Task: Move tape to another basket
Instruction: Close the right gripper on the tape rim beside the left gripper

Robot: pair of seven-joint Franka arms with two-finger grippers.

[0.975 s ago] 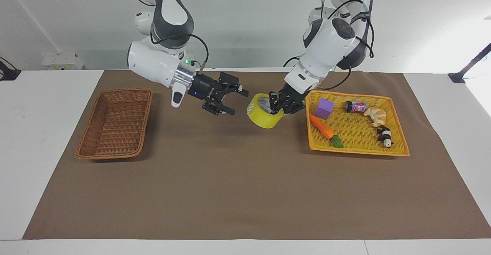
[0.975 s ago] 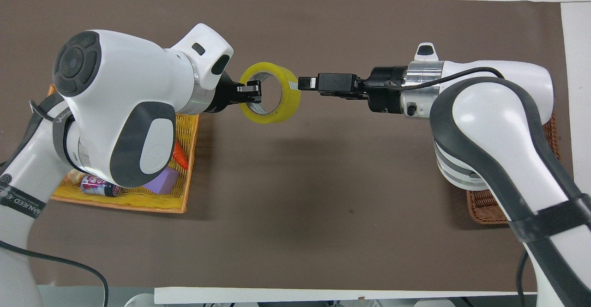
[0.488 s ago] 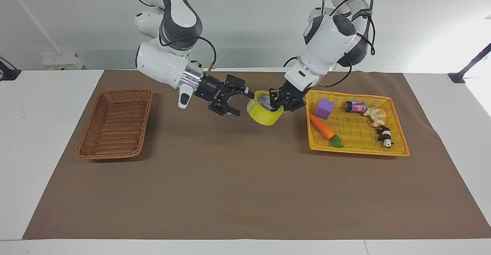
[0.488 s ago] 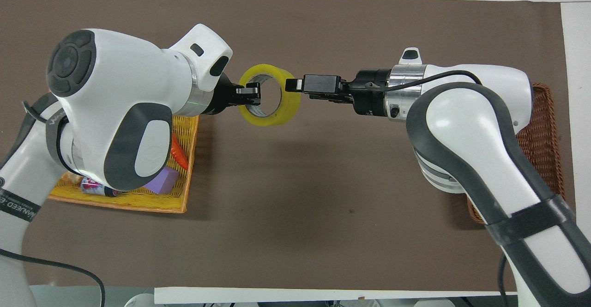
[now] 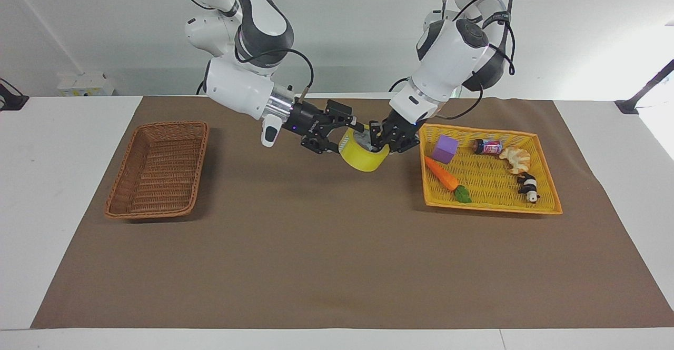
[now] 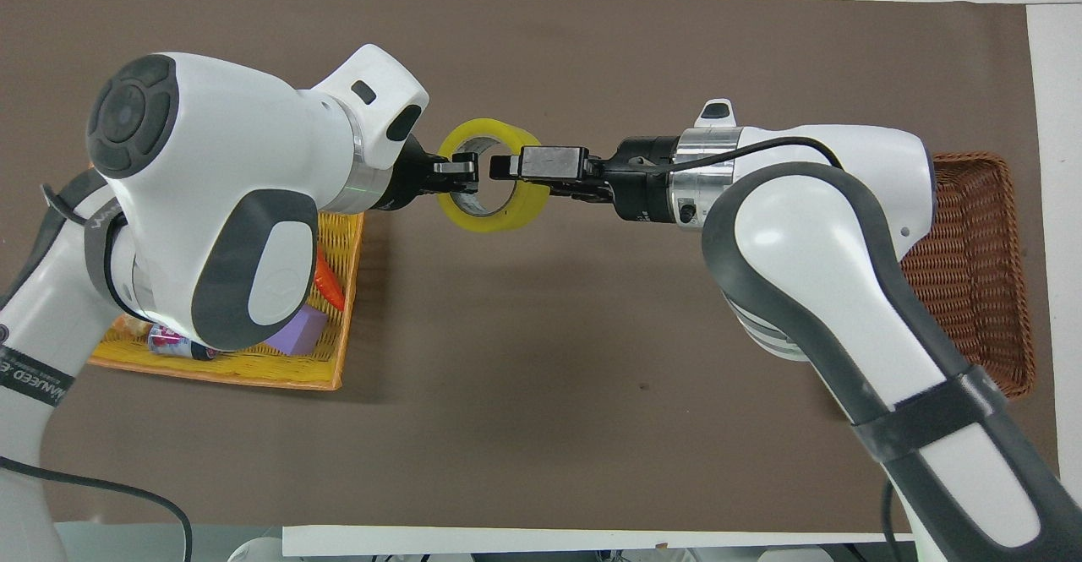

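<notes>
The yellow tape roll [image 5: 361, 159] hangs in the air over the brown mat, close beside the yellow tray. My left gripper [image 5: 380, 142] is shut on the roll's wall, one finger inside the core; it also shows in the overhead view [image 6: 463, 171]. My right gripper [image 5: 347, 137] is open, and its fingers reach around the roll's other wall, seen in the overhead view [image 6: 505, 165] over the tape [image 6: 507, 210]. The brown wicker basket [image 5: 158, 166] stands empty at the right arm's end of the table [image 6: 972, 275].
The flat yellow tray [image 5: 492, 208] at the left arm's end holds a purple block [image 5: 445, 148], a carrot [image 5: 442, 175], a small jar [image 5: 487, 146], a pastry [image 5: 516, 158] and a panda toy [image 5: 528, 187].
My right gripper has moved toward the left arm's end, from a gap away to having its open fingers around the tape's wall. My left gripper still holds the tape, slightly higher.
</notes>
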